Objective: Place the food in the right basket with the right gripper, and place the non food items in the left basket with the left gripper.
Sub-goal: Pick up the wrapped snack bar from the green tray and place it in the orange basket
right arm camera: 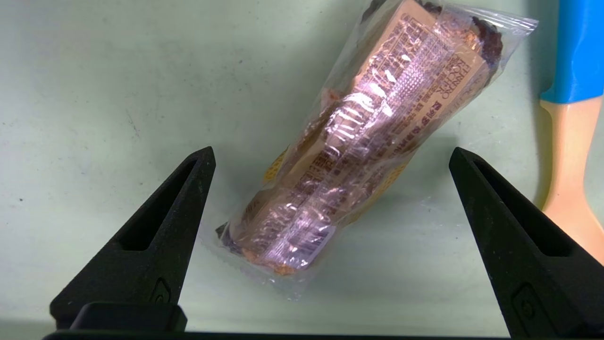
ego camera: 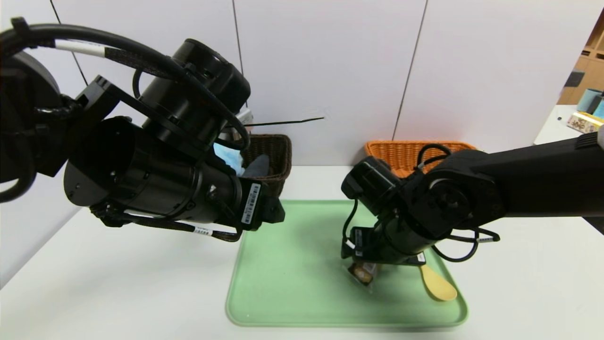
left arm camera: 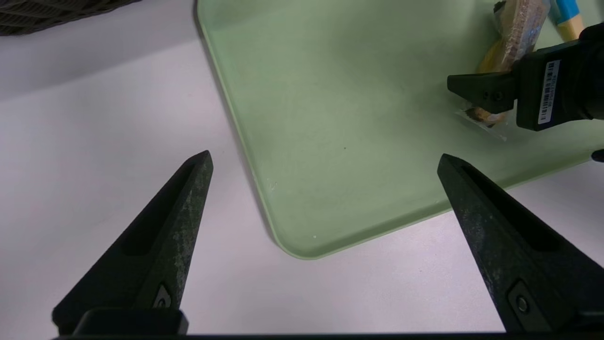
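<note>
While its jaws stand wide apart and grip nothing, the right gripper [right arm camera: 332, 153] hovers low over the tray, its two pointed fingers on either side of the wrapped snack [right arm camera: 358, 141]. The snack lies on the green tray between those fingers, slantwise to them. It is oblong and golden-brown, darker and crumbly-looking at the ends, sealed in clear film that crinkles and throws back bright streaks of light. A tan label dense with small dark print runs along it, and a flat, see-through flap of film sticks out at each end. Yellow shows at its edges — perhaps more of the wrapping, though the angle makes that hard to judge.

Near the snack, on the same tray, lies the spoon [right arm camera: 573, 141], with a smooth, glossy blue handle, a pale yellow neck and a rounded oval bowl.

The tray [ego camera: 292, 283] is a shallow, matt green rectangle with rounded corners and a thin raised rim, lightly scuffed and speckled, set on a smooth white table [ego camera: 141, 283].

The left gripper [left arm camera: 325, 160] hangs above the tray's left edge, jaws spread and holding nothing.

Beyond the tray stand two woven baskets. The dark brown basket [ego camera: 282, 163], on the left, contains a light-blue mesh pouf [ego camera: 230, 157] and a dark grey cloth [ego camera: 257, 166]; the orange basket [ego camera: 401, 150], on the right, is partly hidden behind the right arm.
</note>
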Controlling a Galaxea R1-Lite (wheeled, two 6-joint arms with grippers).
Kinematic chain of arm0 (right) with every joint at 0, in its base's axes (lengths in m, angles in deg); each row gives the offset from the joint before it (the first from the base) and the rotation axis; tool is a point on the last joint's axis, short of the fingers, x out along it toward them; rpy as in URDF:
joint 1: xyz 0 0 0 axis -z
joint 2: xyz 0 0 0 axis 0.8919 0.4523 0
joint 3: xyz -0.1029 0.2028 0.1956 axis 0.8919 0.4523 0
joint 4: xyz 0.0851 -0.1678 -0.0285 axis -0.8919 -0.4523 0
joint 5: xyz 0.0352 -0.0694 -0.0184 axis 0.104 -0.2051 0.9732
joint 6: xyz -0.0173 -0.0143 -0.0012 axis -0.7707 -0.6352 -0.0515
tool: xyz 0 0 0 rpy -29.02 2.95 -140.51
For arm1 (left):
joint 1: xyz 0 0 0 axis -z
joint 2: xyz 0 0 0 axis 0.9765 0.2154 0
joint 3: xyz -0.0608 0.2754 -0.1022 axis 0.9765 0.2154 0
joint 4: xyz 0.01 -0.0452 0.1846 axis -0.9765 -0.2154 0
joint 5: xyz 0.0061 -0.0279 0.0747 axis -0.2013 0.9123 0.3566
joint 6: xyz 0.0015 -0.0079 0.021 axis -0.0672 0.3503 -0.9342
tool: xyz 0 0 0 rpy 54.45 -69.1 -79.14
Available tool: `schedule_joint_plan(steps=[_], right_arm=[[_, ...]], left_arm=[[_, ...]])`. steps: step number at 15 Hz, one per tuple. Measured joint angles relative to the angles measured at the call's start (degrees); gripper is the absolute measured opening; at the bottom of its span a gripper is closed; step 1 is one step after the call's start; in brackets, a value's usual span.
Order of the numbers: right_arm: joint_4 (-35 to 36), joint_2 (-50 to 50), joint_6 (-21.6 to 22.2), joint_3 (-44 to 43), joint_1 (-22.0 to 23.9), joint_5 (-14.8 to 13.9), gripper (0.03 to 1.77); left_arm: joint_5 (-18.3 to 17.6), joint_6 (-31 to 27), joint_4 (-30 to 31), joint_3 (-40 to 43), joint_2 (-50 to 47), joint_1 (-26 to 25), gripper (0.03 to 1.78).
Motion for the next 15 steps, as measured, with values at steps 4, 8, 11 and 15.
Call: schedule_joint_plan(steps=[4,8,11,15], right_arm=[[0.2,0.5,-0.1,-0.1,0.0,0.0,1.71],[0.0,0.5,-0.3,0.0,0.0,0.0,1.71],[-0.1,0.4,-0.7,0.0,0.0,0.0,1.53],[-0.1,0.5,-0.8,0.0,0.0,-0.7,0.95]], left_arm=[[-0.1,0.0,0.5,0.3,-0.2,0.0,1.69],[0.0,0.0,0.5,0.4,-0.2,0.0,1.69],[-0.1,0.0,0.5,0.3,-0.2,0.0,1.69],[-0.1,0.0,0.5,0.3,-0.2,-0.1,1.69]])
